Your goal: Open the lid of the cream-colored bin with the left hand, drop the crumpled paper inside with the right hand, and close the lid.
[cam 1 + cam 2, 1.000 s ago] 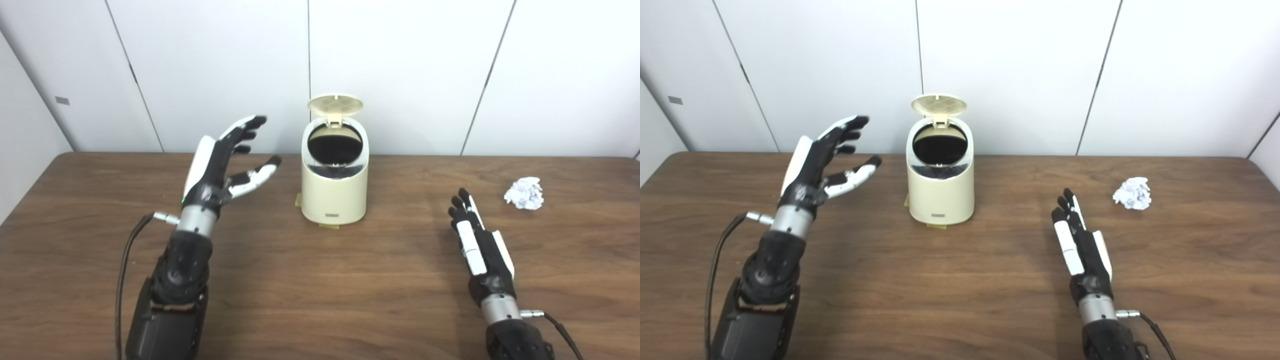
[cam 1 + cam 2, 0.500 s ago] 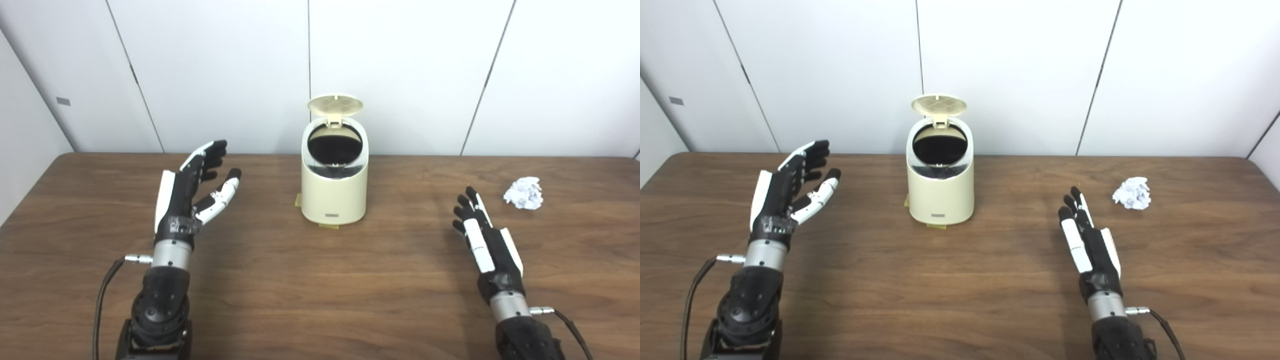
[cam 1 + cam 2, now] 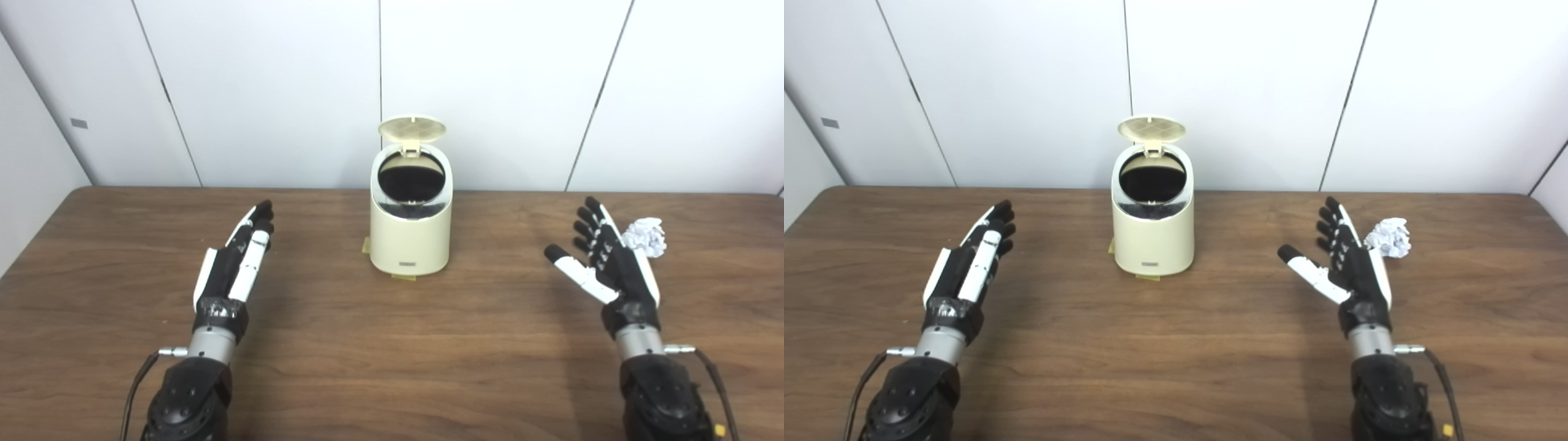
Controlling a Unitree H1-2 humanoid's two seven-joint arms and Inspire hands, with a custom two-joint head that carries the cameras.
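On the far left we see the left hand [image 3: 236, 266] low over the wooden table [image 3: 392, 355], its arm coming up from the bottom edge and a thin cable trailing from the wrist. Its fingers [image 3: 260, 220] lie stretched out and close together, pointing toward the back wall, and it holds nothing. Moving toward the middle, we come to the cream-colored bin [image 3: 410, 229], which stands upright near the table's far edge, well apart from both hands. Its round lid [image 3: 411, 129] is tipped up on its hinge at the back, so we look straight into the dark opening. Small yellowish tabs show at the bin's foot, at the left side and at the front. Further right we find the right hand [image 3: 1353, 266], raised with its palm turned inward toward the bin, fingers spread wide and the thumb held well away from them; it grips nothing. Just beside its knuckles, on the side away from the bin, lies the crumpled paper [image 3: 1389, 237], white and resting on the table. From these views we cannot tell whether the hand's back touches the paper or only stands in front of it.
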